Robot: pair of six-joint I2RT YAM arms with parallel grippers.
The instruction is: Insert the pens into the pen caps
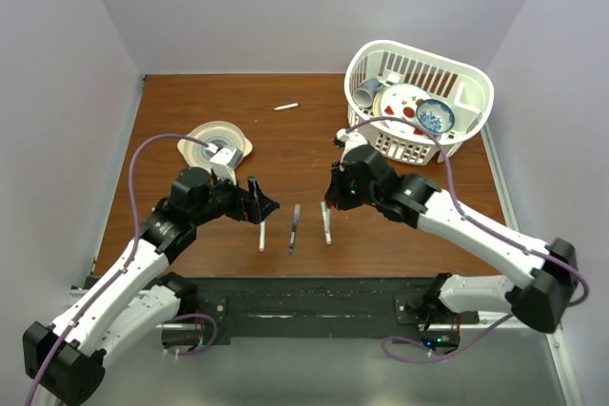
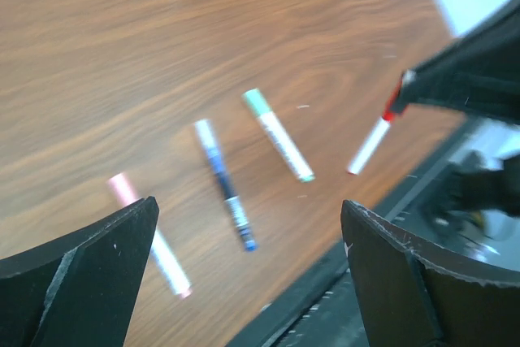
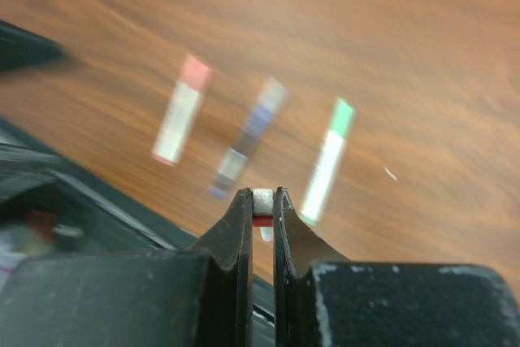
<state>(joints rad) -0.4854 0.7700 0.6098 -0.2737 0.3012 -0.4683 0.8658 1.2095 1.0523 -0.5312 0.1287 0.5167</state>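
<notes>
Capping, late stage | my left gripper (image 1: 262, 199) wide apart, empty, above pink-capped white pen (image 2: 150, 233) on brown wooden counter (image 1: 314, 140) | right gripper (image 3: 262, 197) pinches red-capped white pen (image 2: 367, 148) | next, I judge: lay it down gently

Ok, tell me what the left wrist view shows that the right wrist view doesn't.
Left wrist only: the left gripper, plainly open, and the red-capped pen seen along its length, held by the right gripper. Right wrist only: the right gripper's fingers shut on that pen, close up. Both: the pink-capped pen, the dark blue pen and the green-capped pen lying side by side on the wooden table.
</notes>
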